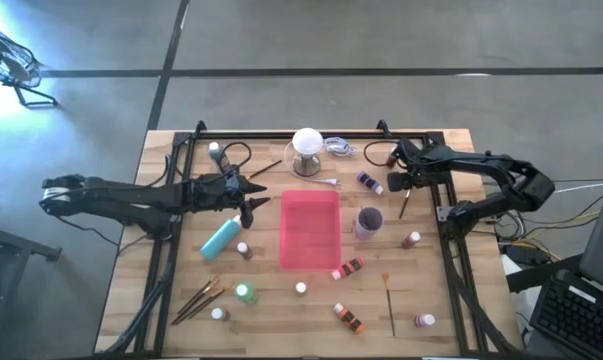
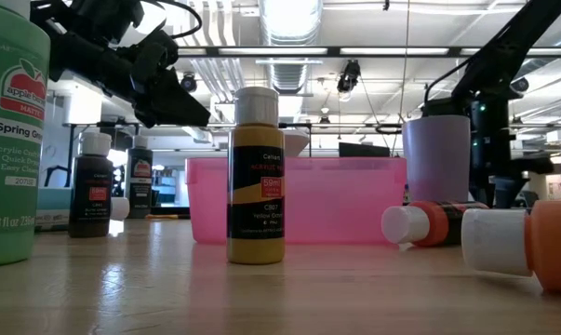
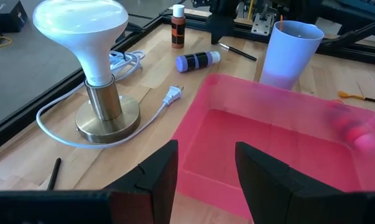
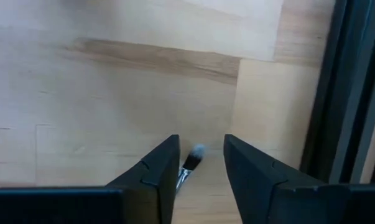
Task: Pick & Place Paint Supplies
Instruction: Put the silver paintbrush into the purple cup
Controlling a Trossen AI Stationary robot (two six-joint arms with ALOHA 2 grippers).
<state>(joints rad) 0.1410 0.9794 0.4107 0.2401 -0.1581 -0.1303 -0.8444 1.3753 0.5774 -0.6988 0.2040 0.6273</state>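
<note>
My right gripper (image 1: pixel 394 182) (image 4: pixel 201 144) points down over the table's far right, open. The bristle end of a thin brush (image 4: pixel 191 160) (image 1: pixel 406 203) lies on the wood between its fingers, close to one of them; I cannot tell whether they touch. My left gripper (image 1: pixel 256 195) (image 3: pixel 206 149) hangs open above the left rim of the pink tray (image 1: pixel 309 228), with nothing between its fingers. A teal bottle (image 1: pixel 221 238) lies on its side left of the tray. Several small white-capped bottles stand or lie around it, among them a purple one (image 1: pixel 369 182) and a yellow one (image 2: pixel 256 177).
A white-bulbed lamp (image 1: pixel 306 150) with its cord stands behind the tray, and a lilac cup (image 1: pixel 368 220) to the tray's right. More brushes lie at the near left (image 1: pixel 199 298) and near right (image 1: pixel 389 300). A black frame (image 1: pixel 451 250) rims the table.
</note>
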